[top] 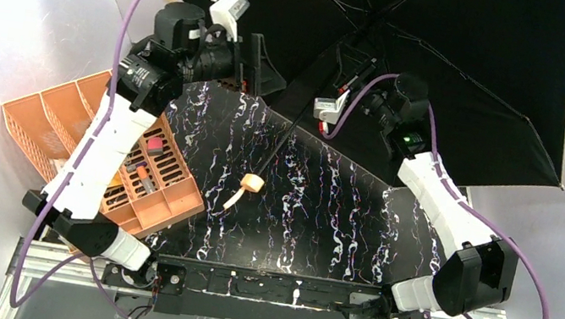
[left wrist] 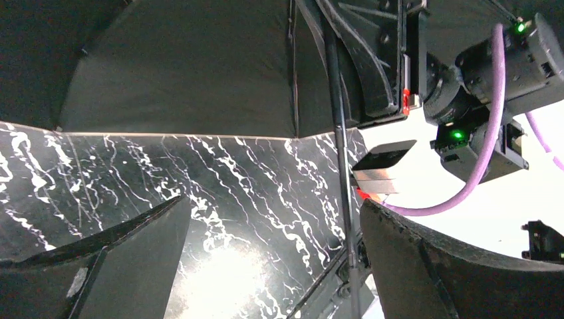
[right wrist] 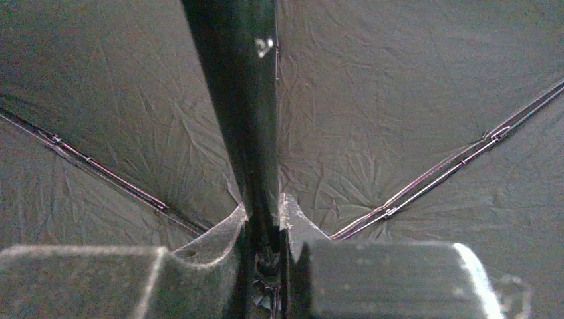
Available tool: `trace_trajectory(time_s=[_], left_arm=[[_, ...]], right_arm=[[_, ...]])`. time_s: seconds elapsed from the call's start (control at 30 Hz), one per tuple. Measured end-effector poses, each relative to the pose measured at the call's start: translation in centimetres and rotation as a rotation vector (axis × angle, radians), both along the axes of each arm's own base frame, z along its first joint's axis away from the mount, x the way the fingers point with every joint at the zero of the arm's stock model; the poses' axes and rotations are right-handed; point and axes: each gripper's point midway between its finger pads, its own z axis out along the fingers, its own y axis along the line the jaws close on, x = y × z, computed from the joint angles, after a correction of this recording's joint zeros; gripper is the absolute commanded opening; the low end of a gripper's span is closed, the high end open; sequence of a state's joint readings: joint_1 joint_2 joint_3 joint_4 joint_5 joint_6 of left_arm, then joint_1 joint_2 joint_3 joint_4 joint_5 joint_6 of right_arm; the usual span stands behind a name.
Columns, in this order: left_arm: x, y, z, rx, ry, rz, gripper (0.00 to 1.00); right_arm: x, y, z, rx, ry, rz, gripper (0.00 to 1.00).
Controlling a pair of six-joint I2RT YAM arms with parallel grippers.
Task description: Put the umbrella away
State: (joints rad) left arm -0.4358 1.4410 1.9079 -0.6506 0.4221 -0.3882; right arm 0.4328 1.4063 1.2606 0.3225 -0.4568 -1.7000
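The umbrella (top: 466, 60) stands open at the far right of the surface (top: 321, 217). Its black inner side is turned toward the top camera, and its canopy reaches beyond the far edge. The black shaft (top: 286, 139) runs slanted from the middle of the canopy toward the near left. It ends in the small light-tan handle (top: 253, 183) with its strap, low over the middle of the surface; if the handle touches the surface, I cannot tell. The right jaws are clenched on the shaft, close to where the ribs (right wrist: 425, 186) come together, and in the right wrist view both fingers (right wrist: 213, 239) press on it. The left jaws are released and spread wide near the left rim of the canopy, with nothing gripped. An orange organizer (top: 37, 116) sits at the left edge of the surface, partly under the left arm (top: 105, 149).
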Motion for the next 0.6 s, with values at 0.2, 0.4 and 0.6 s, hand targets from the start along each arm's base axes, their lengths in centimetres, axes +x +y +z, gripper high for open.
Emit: trace_trajectory(time_s=[0.2, 0.4, 0.6], left_arm=[[-1.2, -3.1, -2.4, 0.045, 0.031, -0.090, 0.94], [-2.7, -5.6, -7.6, 0.097, 0.123, -0.160, 0.82], [-3.2, -6.5, -11.2, 0.118, 0.192, -0.175, 0.58]], right_arm=[[-0.4, 0.9, 0.4, -0.049, -0.069, -0.010, 0.00], [-0.7, 1.9, -1.8, -0.066, -0.038, 0.000, 0.00], [-0.9, 2.1, -2.5, -0.061, -0.042, -0.002, 0.00]])
